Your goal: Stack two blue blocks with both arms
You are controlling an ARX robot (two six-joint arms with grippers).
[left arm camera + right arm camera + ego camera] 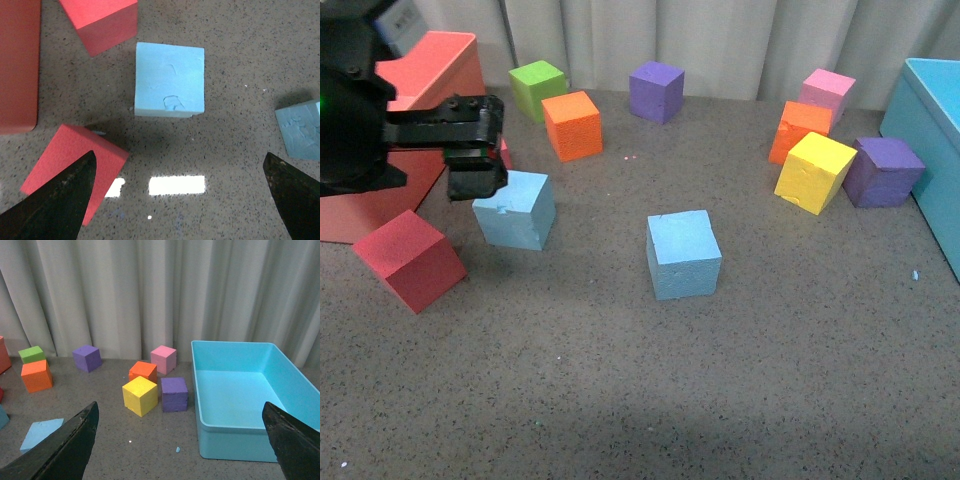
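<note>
Two light sky-blue foam cubes lie on the grey table. The notched blue block [515, 209] is at the left and fills the middle of the left wrist view [170, 80]. The second blue block [683, 254] sits near the table's middle, and shows at the edge of the left wrist view [302, 129] and the right wrist view [42, 434]. My left gripper [475, 175] is open and empty, just above and left of the notched block. In the left wrist view its fingertips [65, 200] are spread wide. My right gripper [180, 440] is open and empty, outside the front view.
Red cubes [410, 260] and a red bin [425, 90] crowd the left. Green [538, 88], orange [572, 125], purple [656, 91], pink [826, 92], orange [800, 130], yellow [815, 172] and purple [883, 171] cubes stand behind. A turquoise bin [935, 140] is at the right.
</note>
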